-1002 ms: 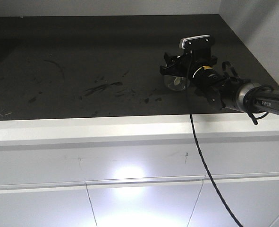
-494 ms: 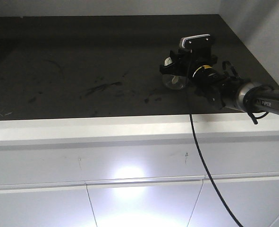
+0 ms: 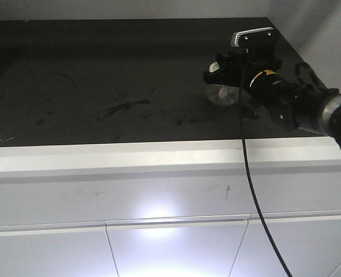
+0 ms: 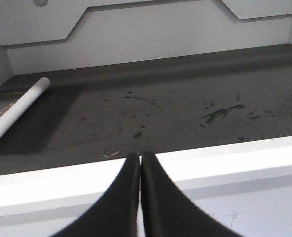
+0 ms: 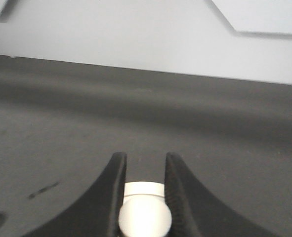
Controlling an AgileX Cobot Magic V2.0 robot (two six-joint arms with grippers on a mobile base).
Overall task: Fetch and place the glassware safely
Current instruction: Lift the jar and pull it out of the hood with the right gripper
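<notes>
— Exterior front-facing view first: what do we see, biggest thing down?
— We see the dark table [image 3: 101, 75], scuffed with smears, spreading out to the left of the right hand [image 3: 215, 78]. A white cabinet front [image 3: 158, 202] runs below the table's edge. A black cable [image 3: 257, 208] drops down from behind that hand.
— And the left hand?
— In its wrist view we find the left hand [image 4: 140, 157] with its fingers pressed together on nothing, over the table's white edge. A white tube [image 4: 17, 111] lies well ahead of it, off to the left.
— Where is the glass jar?
— The glass jar [image 3: 222, 95] is in the right hand, just under the fingers. In the right wrist view we see the two fingers clamped on either side of its cream-white lid [image 5: 145, 217]. We cannot tell whether the jar's base touches the table.
</notes>
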